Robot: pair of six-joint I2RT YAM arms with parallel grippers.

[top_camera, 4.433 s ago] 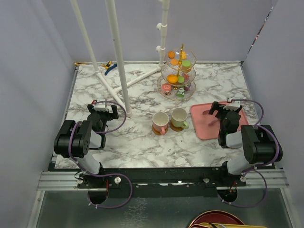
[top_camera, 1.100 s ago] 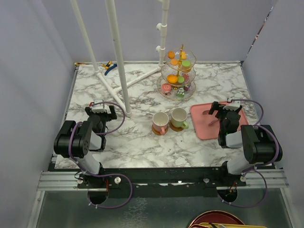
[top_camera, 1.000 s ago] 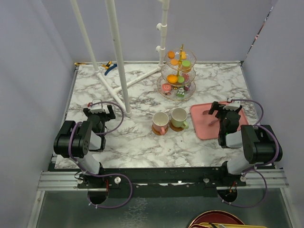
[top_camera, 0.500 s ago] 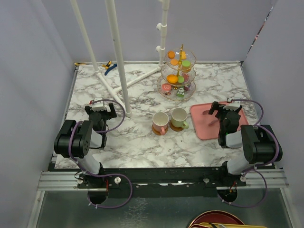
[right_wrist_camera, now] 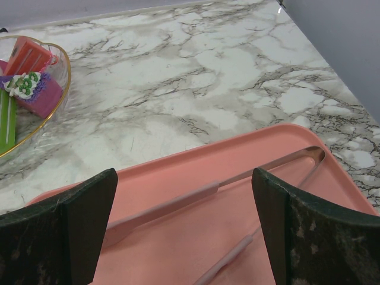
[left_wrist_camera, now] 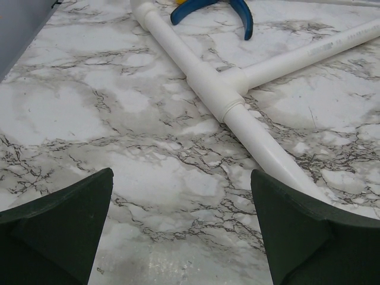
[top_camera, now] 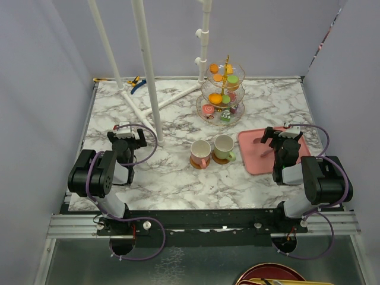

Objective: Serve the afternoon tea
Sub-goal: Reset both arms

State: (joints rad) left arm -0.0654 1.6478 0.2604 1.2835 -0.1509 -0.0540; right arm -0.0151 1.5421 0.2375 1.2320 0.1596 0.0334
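Note:
The glass three-tier stand (top_camera: 221,95) with a gold stem holds colourful macarons and cakes at the back centre. Its bottom tier's rim (right_wrist_camera: 64,89) and a purple cake (right_wrist_camera: 37,95) show in the right wrist view. A pink mug (top_camera: 200,153) and a pale-green mug (top_camera: 224,146) each stand on a brown coaster at mid-table. My left gripper (top_camera: 127,135) is open and empty at the left, over bare marble (left_wrist_camera: 181,225). My right gripper (top_camera: 279,135) is open and empty, low over the pink tray (right_wrist_camera: 184,228).
The flat pink tray (top_camera: 255,155) lies at the right with pink-handled tongs (right_wrist_camera: 178,205) on it. A white pipe frame (top_camera: 148,71) stands at the back left, and its floor pipe (left_wrist_camera: 225,101) runs just ahead of my left gripper. Blue-handled pliers (left_wrist_camera: 237,12) lie behind.
My left gripper swung a little to the left, then back right and slightly farther from me. The right arm, mugs and stand have not moved.

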